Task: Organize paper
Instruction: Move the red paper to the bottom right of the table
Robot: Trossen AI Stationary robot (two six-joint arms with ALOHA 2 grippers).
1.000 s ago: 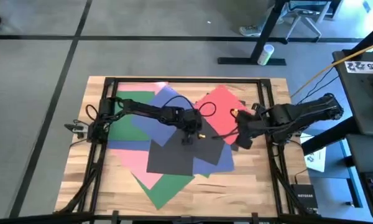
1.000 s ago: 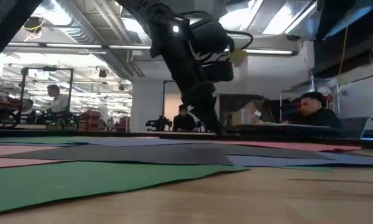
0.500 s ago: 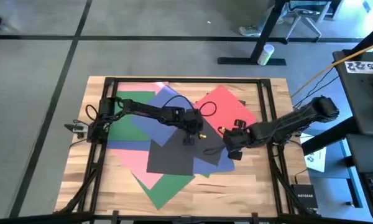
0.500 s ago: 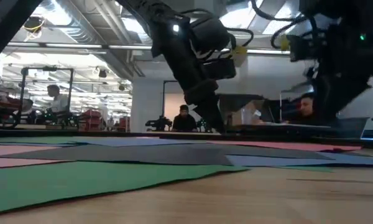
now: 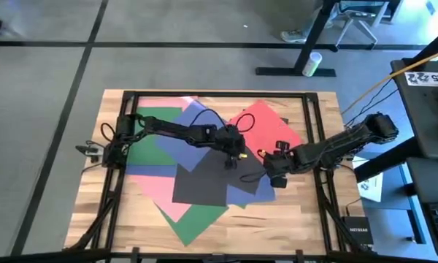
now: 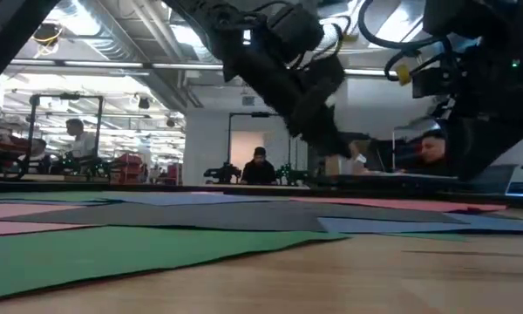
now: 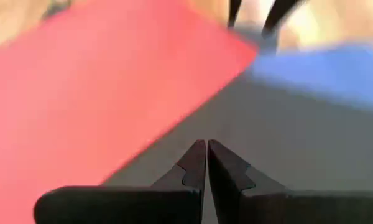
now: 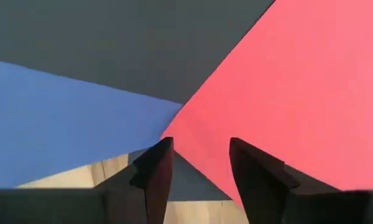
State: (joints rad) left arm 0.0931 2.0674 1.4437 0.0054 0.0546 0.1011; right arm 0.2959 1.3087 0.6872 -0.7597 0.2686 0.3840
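Flat paper [image 5: 204, 179] blocks nothing — only the left gripper [image 5: 231, 162] and right gripper [image 5: 276, 175] crowd mid-table.

Two green sheets [image 5: 147, 143], three blue [image 5: 182, 139], two pink [image 5: 155, 188], at least two black [image 5: 201, 179], one red [image 5: 263, 128]

Paper under me: black sheet [image 5: 204, 179] on top, red sheet [image 5: 266, 128], blue sheet [image 5: 186, 131], green sheet [image 5: 193, 223], pink sheet [image 5: 157, 191]. Worktop [image 5: 299, 226] light wood grain. My hands: left hand [image 7: 206, 149] and right hand [image 8: 199, 149] both black.

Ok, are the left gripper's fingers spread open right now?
No, in the left wrist view the left gripper has its two fingers pressed together with nothing between them, above the black sheet.
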